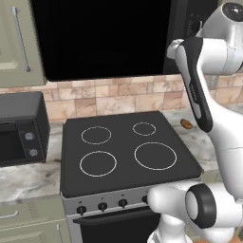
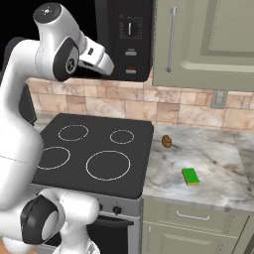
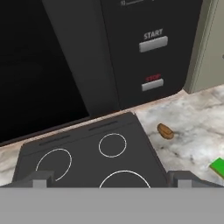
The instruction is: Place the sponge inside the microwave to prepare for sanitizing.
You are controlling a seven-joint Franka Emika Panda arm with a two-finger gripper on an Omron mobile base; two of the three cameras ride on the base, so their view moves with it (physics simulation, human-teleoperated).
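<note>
End effector point(image 3: 112, 180) up high by the microwave point(image 3: 131, 48), fingers spread wide, nothing between them. Microwave door looks shut, so opening it seems the step in hand; next comes reaching the door's edge and swinging it out. Sponge point(image 2: 190, 176) waits on the surface point(image 2: 218, 158) right of the stove point(image 2: 94, 149), toward the front edge, near a brown lump point(image 2: 166, 141).

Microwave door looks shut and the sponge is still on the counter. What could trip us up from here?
1. The microwave door appears closed, so carrying the sponge over first would likely leave nowhere to put it.
2. The small brown object lies on the counter between stove and sponge; a low sweep could knock it.
3. The gripper hovers high by the control panel, near the START button, which a stray move might press.
</note>
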